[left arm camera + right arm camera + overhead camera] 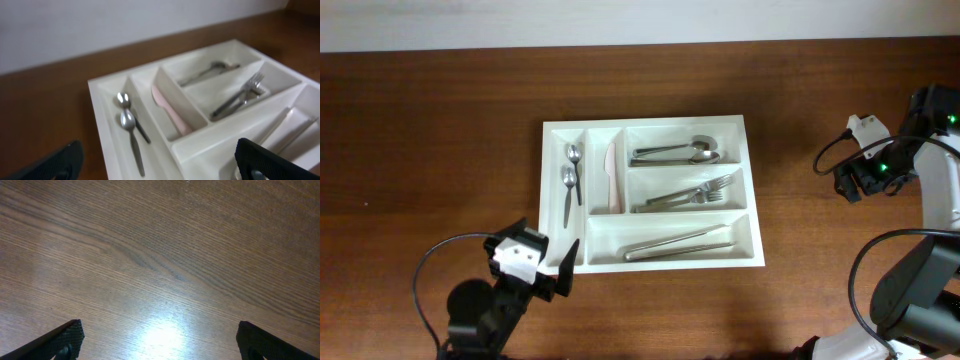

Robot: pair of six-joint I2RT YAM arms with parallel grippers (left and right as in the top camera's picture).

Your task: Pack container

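**Q:** Where is your left claw?
**A:** My left gripper (542, 258) hovers by the near left corner of the container (552, 130), fingers spread, holding nothing.
**Q:** And the container?
**A:** White, mid-table (440, 130). It holds small spoons (570, 170), a pink knife (613, 180) and forks (695, 193).
**Q:** Your right claw?
**A:** My right gripper (848, 165) hangs over bare wood, well right of it, spread and empty.

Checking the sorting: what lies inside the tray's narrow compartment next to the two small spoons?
One pale pink knife lies lengthwise in that compartment of the container. Nothing else shows there; the floor directly under the knife is covered.
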